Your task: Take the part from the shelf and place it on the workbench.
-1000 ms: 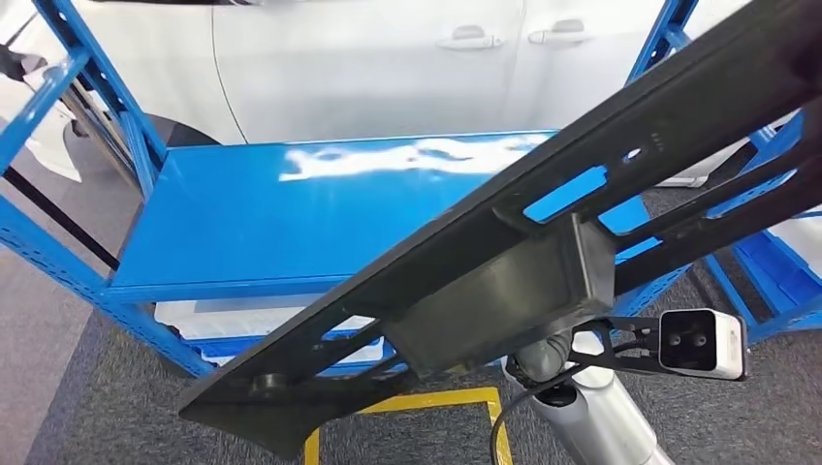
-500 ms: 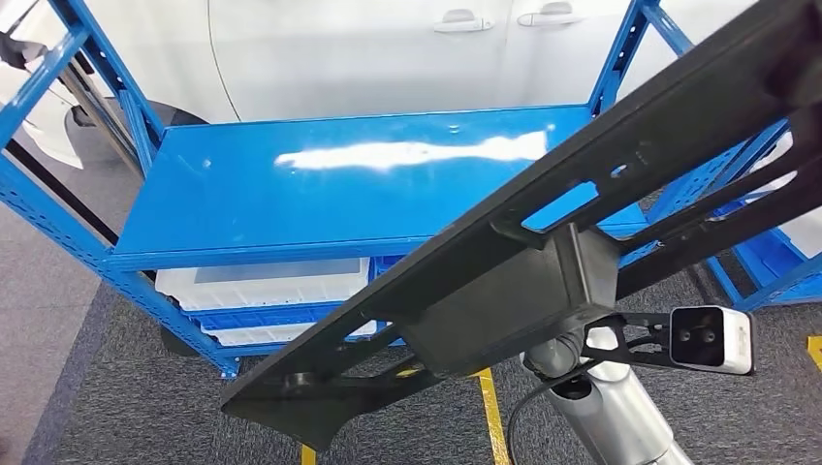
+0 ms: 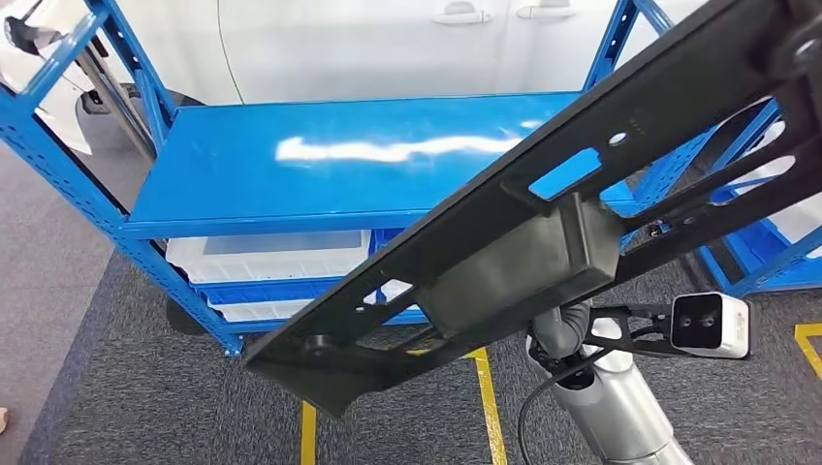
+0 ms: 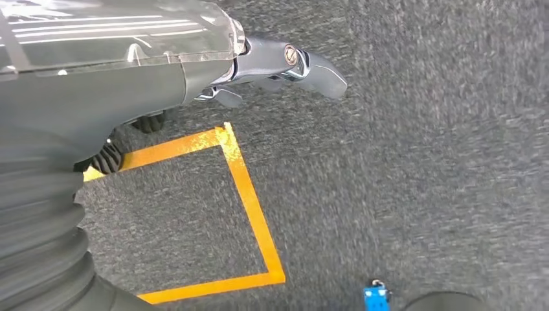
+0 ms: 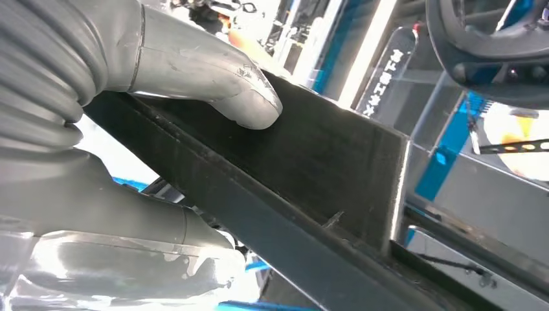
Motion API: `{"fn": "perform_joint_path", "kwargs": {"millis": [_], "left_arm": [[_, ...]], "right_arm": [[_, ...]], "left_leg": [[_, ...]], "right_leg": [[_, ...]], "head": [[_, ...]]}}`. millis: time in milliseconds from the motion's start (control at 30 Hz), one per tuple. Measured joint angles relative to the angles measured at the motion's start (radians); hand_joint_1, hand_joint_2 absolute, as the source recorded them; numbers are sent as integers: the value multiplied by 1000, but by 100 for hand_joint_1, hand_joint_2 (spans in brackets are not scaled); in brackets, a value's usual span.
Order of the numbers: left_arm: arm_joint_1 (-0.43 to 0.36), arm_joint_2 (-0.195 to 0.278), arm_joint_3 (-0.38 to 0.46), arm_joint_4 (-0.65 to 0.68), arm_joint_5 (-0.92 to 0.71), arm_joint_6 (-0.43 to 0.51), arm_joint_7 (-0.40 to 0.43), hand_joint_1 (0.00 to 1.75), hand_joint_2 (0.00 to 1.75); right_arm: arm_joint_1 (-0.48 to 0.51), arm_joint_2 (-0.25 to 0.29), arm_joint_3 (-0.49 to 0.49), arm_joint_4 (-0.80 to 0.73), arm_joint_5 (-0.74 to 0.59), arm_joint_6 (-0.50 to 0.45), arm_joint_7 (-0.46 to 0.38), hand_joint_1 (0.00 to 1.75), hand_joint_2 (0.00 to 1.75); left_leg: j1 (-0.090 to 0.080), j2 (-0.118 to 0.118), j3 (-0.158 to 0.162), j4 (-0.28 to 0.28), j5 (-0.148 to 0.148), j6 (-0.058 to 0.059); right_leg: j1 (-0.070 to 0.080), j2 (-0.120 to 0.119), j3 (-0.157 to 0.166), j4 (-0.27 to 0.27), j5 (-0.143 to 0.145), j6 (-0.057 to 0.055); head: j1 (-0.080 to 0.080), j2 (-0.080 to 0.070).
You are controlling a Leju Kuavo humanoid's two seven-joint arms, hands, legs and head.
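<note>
A long black part (image 3: 523, 252) with cut-outs and a boxy block on its underside crosses the head view diagonally, from low centre to the upper right. My right hand (image 5: 129, 116) grips it, with the thumb pressed on the part's flat black face (image 5: 311, 168). In the head view that hand is hidden under the part, and my silver right forearm (image 3: 611, 407) rises to it. My left hand (image 4: 194, 71) hangs over the carpet and holds nothing, its thumb stretched out. The blue shelf (image 3: 320, 165) stands ahead with its top board bare.
White bins (image 3: 271, 257) sit on the shelf's lower level. A white car (image 3: 388, 39) stands behind the shelf. Yellow tape lines (image 3: 490, 407) mark the grey carpet, and a taped corner (image 4: 249, 194) lies below my left hand. More blue racking (image 3: 766, 252) is at the right.
The whole picture has shifted: the shelf now sits higher and farther off and more carpet shows, so the camera has moved. The part stays in my right hand at the same slant.
</note>
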Motion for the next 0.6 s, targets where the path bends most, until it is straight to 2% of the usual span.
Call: {"fn": "perform_joint_path", "kwargs": {"millis": [33,67,133,167,200,233,267,300,333,367,400,433,500,533,567,600], "left_arm": [[-1,0,1,0,0,0,1,0,175],[-2,0,2,0,0,0,2,0,175],[-4,-1,4,0,0,-1,4,0,175],[-4,-1,6,0,0,-1,5,0,175],[-4,-2,7,0,0,-2,6,0,175],[-3,-2,8,0,0,-2,8,0,175],[-3,-3,10,0,0,-1,9,0,175],[-2,-4,12,0,0,-1,9,0,175],[-2,-5,14,0,0,-1,9,0,175],[-1,-6,15,0,0,-1,8,0,175],[-1,-6,16,0,0,-1,8,0,175],[-1,-7,17,0,0,-2,7,0,175],[0,-7,17,0,0,-3,6,0,175],[1,-8,18,0,0,-3,6,0,175],[2,-9,19,0,0,-3,6,0,175],[2,-9,19,0,0,-3,6,0,175]], "right_arm": [[-7,-7,6,3,-6,-7,0,175,175],[-13,-13,10,5,-10,-12,0,175,175],[-17,-23,17,8,-15,-20,0,175,175],[-17,-29,21,9,-17,-23,0,175,175],[-14,-34,23,10,-17,-22,0,175,175],[-9,-38,25,10,-14,-19,0,175,175],[-4,-42,25,10,-11,-15,0,175,175],[0,-45,25,10,-6,-12,0,175,175],[1,-47,25,9,-1,-10,0,175,175],[3,-48,25,8,3,-10,0,175,175],[5,-49,25,6,7,-12,0,175,175],[7,-51,25,4,9,-14,0,175,175],[11,-53,25,1,11,-17,0,175,175],[12,-54,25,0,11,-18,0,175,175],[12,-55,25,-2,12,-20,0,175,175],[13,-55,25,-5,14,-22,0,175,175]], "left_leg": [[2,1,-7,-4,12,6],[5,2,-17,-9,25,11],[6,4,-43,-10,48,18],[6,4,-57,-8,58,19],[6,4,-71,-5,68,18],[6,4,-85,-2,76,18],[6,4,-99,3,83,16],[6,3,-111,9,89,13],[6,3,-122,15,94,9],[5,3,-131,22,98,4],[4,3,-137,26,103,-2],[2,3,-141,29,108,-8],[4,2,-144,27,119,-21],[6,1,-149,33,112,-27],[7,0,-160,55,86,-33],[9,-1,-176,96,46,-37]], "right_leg": [[-1,1,-7,7,-11,6],[-1,3,-19,33,-43,11],[-4,4,-53,141,-142,20],[-5,4,-67,205,-182,23],[-6,4,-71,252,-200,26],[-7,4,-60,268,-195,28],[-9,3,-31,248,-175,29],[-11,3,13,194,-149,28],[-11,3,62,124,-138,27],[-9,4,101,65,-132,21],[-7,5,125,24,-134,14],[-5,7,132,6,-139,6],[-4,7,124,2,-128,-12],[-5,6,119,1,-119,-21],[-6,5,111,-2,-108,-29],[-8,4,101,-4,-97,-35]], "head": [[0,0],[0,0],[0,0],[0,0],[0,0],[0,0],[0,0],[0,0],[0,0],[0,0],[0,0],[0,0],[0,0],[0,0],[0,0],[0,0]]}}
